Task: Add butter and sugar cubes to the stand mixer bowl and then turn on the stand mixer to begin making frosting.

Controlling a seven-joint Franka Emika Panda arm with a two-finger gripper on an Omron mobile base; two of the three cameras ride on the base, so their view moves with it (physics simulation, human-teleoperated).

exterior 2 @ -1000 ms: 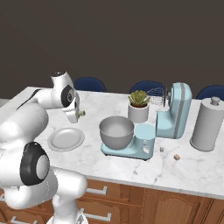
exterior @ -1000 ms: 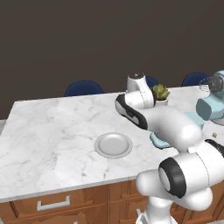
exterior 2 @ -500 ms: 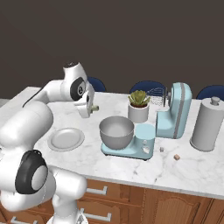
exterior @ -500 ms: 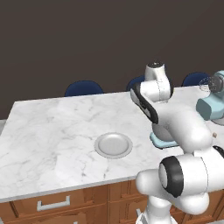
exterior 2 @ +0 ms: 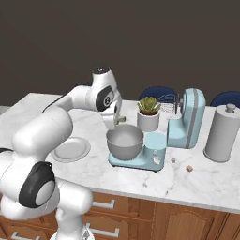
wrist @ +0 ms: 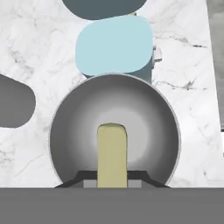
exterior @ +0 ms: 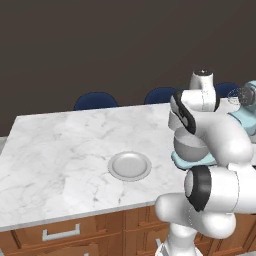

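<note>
The butter, a pale yellow-green bar, sticks out between the fingertips of my gripper, which is shut on it. It hangs over the middle of the stand mixer bowl, a deep grey metal bowl. In the right base view the gripper hovers just above the bowl's back rim. The bowl rests on the flat base of the light blue stand mixer, whose head is tilted up with the whisk raised. Two small sugar cubes lie on the counter to the right of the mixer base.
A shallow grey plate lies bare on the marble counter left of the bowl. A potted plant stands behind the bowl, and a tall grey canister right of the mixer. Blue chair backs line the far edge.
The arm has swung right, from near the plate to over the mixer bowl, carrying the butter with it. The jaws have kept the same grip.
</note>
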